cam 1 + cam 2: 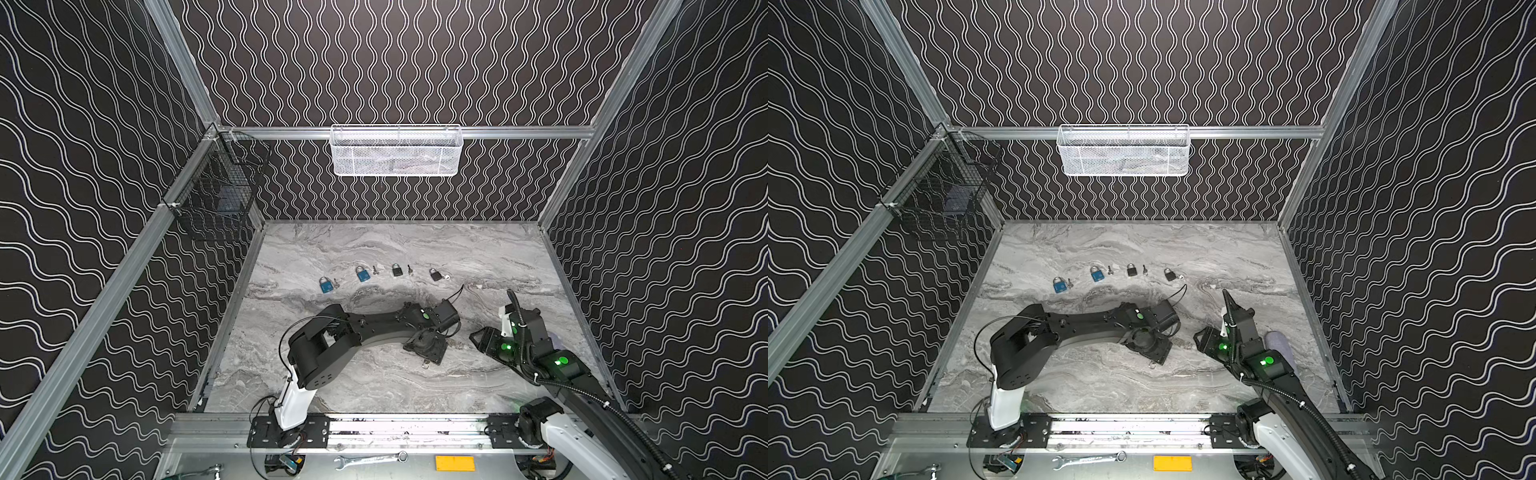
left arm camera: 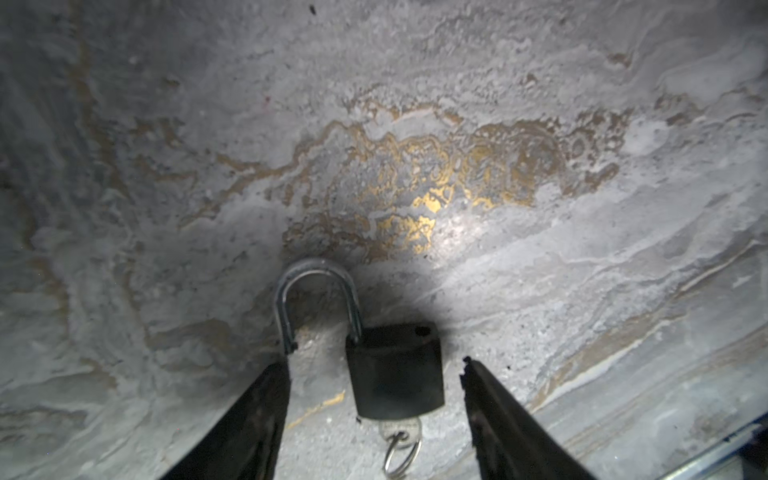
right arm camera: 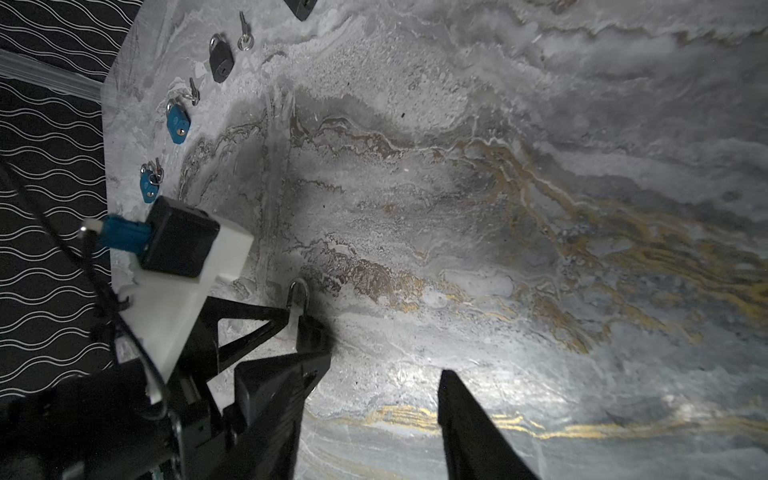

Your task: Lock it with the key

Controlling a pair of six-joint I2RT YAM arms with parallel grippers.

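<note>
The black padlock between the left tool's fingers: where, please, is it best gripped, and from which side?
Grip the padlock by its body, across the two straight sides, from above: it lies flat on the table, with the open shackle at one end and the key at the other.

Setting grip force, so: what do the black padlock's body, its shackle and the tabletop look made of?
Padlock body: matte black, likely painted or plastic-coated metal; no shine. Shackle: bare polished steel by its silvery glint. Tabletop: marble-look, grey with gold veins, possibly a printed laminate.
</note>
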